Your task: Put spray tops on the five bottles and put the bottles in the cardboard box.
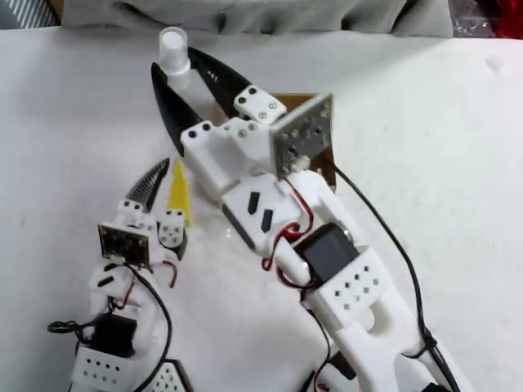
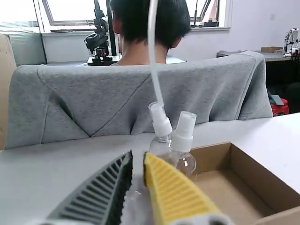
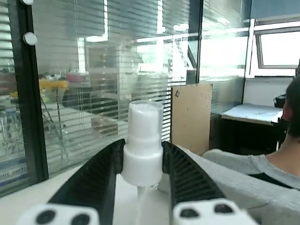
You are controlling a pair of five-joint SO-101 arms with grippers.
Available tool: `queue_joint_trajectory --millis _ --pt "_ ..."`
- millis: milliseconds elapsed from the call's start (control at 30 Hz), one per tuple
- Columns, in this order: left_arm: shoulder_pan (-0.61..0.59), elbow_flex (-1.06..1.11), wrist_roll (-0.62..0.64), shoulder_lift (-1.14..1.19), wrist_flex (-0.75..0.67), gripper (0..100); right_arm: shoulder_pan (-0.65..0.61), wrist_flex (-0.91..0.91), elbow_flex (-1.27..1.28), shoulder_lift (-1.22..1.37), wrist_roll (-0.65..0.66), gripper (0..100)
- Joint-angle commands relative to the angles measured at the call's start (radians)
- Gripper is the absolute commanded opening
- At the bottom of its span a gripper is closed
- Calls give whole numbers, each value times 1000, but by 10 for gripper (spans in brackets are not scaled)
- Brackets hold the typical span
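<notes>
While the right gripper is clamping a spray top, its bent tube is probably risking missing the bottle; the left gripper is sitting slightly apart, empty.

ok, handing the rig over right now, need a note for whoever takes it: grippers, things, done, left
Right gripper: shut on a white spray top, tube hanging below, above the table beside the cardboard box.
Left gripper: fingers narrowly apart, empty, facing the box.
Two clear bottles at the box's corner, each with a white top; both likely seated. In or out of the box: can't tell.
Done: two bottles capped, perhaps.
Left: seat the held top, cap the rest, box all five.
</notes>
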Motion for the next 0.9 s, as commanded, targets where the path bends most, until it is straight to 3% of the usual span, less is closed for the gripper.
queue_joint_trajectory --millis 0,133,233,400,667,867 --pt "-62 -100 3 -19 178 20 -5 -19 -40 7 -9 15" --pt "-288 -361 8 -19 474 20 -1 -19 -41 5 -8 15" --pt "-374 -502 5 -16 572 20 1 -10 -58 8 -8 15" --pt "-401 -594 3 99 591 20 -1 -10 -58 15 -8 15" --pt "-401 -835 -2 616 554 20 1 24 -64 5 -8 15" --pt "-394 -1026 -144 931 562 20 1 19 -64 8 -8 15"
